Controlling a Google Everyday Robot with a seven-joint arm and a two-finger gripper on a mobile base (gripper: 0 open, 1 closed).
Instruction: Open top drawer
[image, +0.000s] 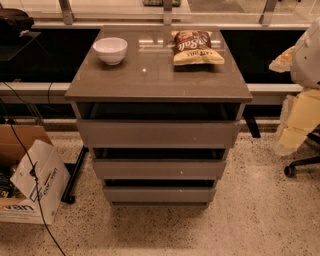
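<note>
The top drawer (157, 134) is the widest grey-brown flat front of the cabinet, just under the cabinet top (150, 80), with a dark gap above it. Two matching fronts, the middle (159, 169) and the bottom (159, 194), lie below it. My pale arm comes in at the right edge. My gripper (290, 135) hangs at its lower end, to the right of the cabinet above the top drawer's height and apart from it.
A white bowl (110, 50) and a chip bag (196, 48) sit on the cabinet top. A cardboard box (30, 180) with cables stands on the floor at the left. An office chair base (300, 166) is at the right. A pale ledge runs behind the cabinet.
</note>
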